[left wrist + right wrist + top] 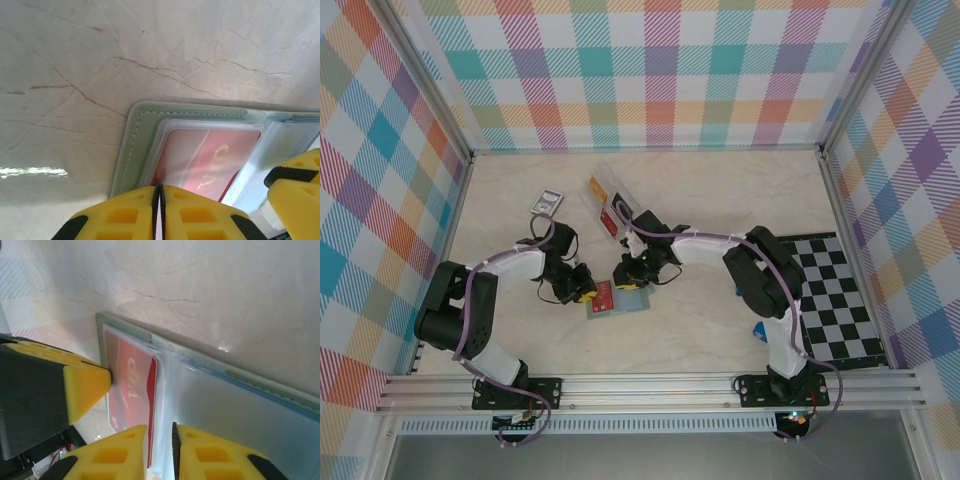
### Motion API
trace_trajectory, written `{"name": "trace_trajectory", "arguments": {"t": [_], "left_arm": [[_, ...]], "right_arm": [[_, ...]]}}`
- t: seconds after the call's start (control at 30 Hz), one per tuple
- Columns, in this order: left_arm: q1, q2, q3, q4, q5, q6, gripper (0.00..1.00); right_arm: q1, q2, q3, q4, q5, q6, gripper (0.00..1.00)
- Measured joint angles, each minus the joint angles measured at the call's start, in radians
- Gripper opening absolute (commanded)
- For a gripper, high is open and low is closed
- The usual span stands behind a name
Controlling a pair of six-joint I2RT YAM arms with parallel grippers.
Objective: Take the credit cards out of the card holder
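While the red card (131,390) lies partly hidden, both grippers crowd the card holder (618,300).

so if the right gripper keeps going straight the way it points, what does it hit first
Most likely the red card in the open card holder, lying just ahead of the right gripper; depth is hard to judge.

Bright, even light; glare streaks the table (35,171) (near fingers blurred).

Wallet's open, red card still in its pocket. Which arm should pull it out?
Probably the right. Its gripper is slightly open at the red card's edge over the open wallet. The left gripper is shut on the wallet's edge, apparently pinning it.
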Motion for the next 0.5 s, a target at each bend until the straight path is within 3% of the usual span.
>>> {"name": "trace_trajectory", "arguments": {"t": [0.5], "left_arm": [[0.000, 0.000, -0.003, 0.004, 0.000, 0.000, 0.08]], "right_arm": [[0.026, 0.065, 0.069, -0.042, -0.009, 0.000, 0.15]]}}
